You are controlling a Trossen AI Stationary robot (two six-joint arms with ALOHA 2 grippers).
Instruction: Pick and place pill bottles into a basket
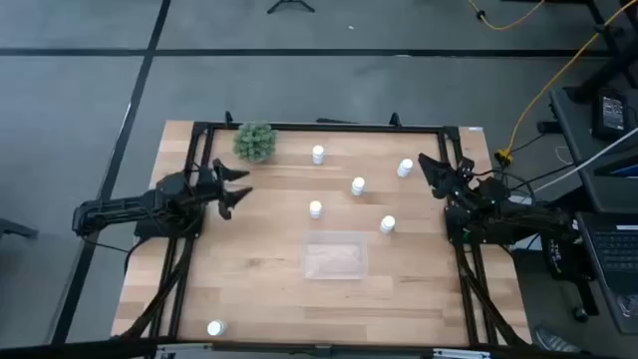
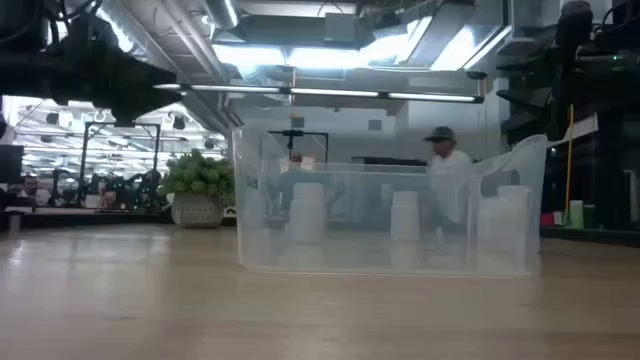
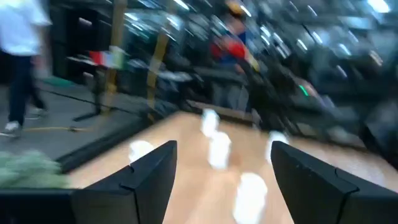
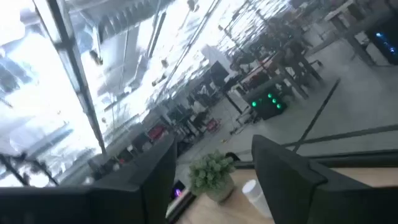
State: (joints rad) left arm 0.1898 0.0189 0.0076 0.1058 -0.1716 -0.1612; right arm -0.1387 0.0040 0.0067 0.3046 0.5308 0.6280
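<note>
**Clear tray still empty – no bottles placed yet**

Clear plastic basket [image 1: 336, 255] sits near the table's front-centre w/ nothing in it, as far as the high view shows. In the low view, bottles seem to stand inside it, but judging by the high view they're behind the see-through walls, not in it.

Six pill bottles [image 1: 358, 185] are all loose on the wood: five scattered beyond the basket, betw. the two arms, one [image 1: 214, 327] alone at the front left corner, well apart from the rest. Closest to the basket are the one [image 1: 315, 208] just beyond its far edge and the one [image 1: 387, 225] off its far right corner.

Left gripper [image 1: 237, 187] hovers at the table's left side near the green plant [image 1: 255, 142], fingers spread wide, holding nothing. Right gripper [image 1: 436, 171] is at the right edge, beside a bottle [image 1: 405, 168], jaws also apart and empty.

Progress, by my read: 0 of 6 done, whole job left; neither arm has a grasp yet.
</note>
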